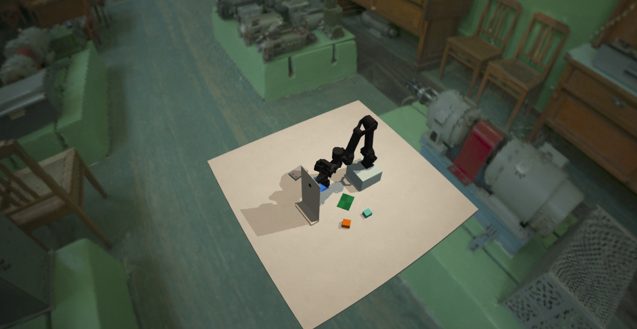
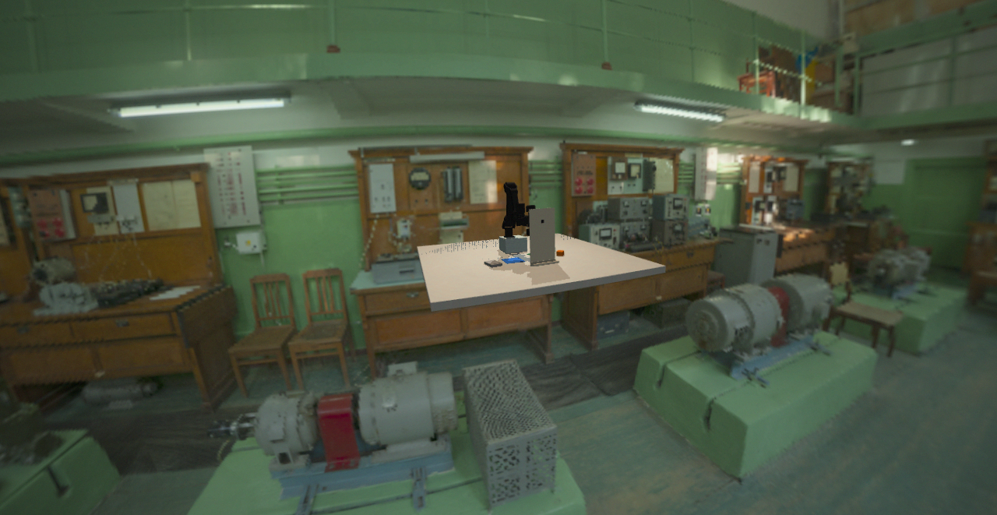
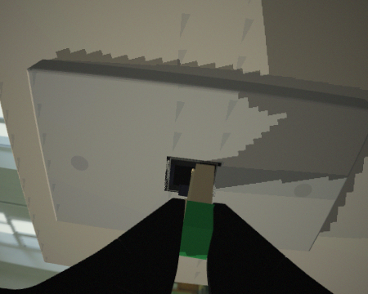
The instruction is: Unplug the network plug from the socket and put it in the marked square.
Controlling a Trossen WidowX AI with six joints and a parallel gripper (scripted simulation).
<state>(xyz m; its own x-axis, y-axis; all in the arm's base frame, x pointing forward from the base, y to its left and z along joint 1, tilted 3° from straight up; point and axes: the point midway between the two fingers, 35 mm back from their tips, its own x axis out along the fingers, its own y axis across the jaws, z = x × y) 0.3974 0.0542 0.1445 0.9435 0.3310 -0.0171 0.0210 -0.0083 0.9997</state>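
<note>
Centrally in the wrist view, our jaws pinch tight on the green plug (image 3: pixel 197 229), its pale front end at the socket (image 3: pixel 180 175) in the grey panel (image 3: pixel 108 158), ready for pushing in.

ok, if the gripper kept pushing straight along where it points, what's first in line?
The gripper, shut on the green plug, points at the upright panel. The plug would drive deeper into the socket; the fingers would likely meet the panel face beside it.
</note>
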